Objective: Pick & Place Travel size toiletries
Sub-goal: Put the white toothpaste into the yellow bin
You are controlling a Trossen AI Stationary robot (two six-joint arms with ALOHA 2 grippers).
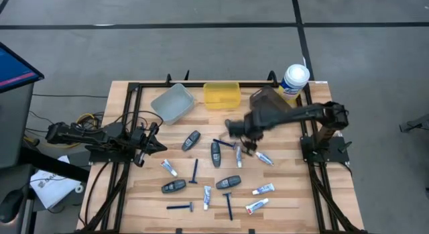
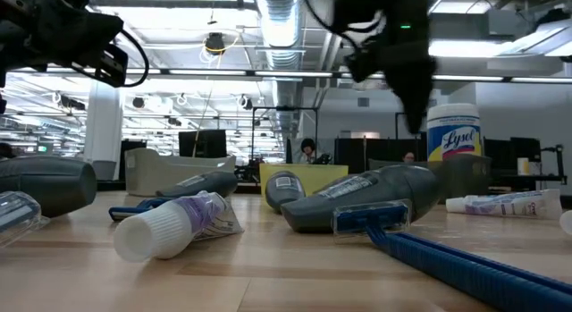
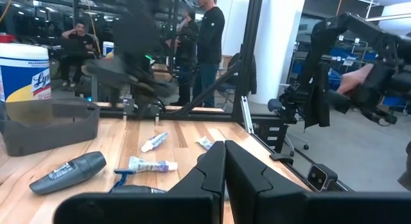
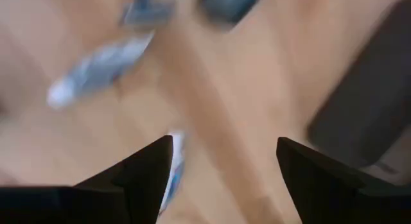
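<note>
Even overhead light; right wrist view motion-blurred (low view's foreground soft).

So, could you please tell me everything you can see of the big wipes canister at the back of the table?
The wipes canister is a white cylinder that looks like plastic, with a white cap and a yellow and blue label. It stands upright at the table's far right corner, just behind the dark bin. In the low view it rises behind that bin, its base hidden. Whether it touches the bin cannot be told. Neither gripper is on it.
</note>
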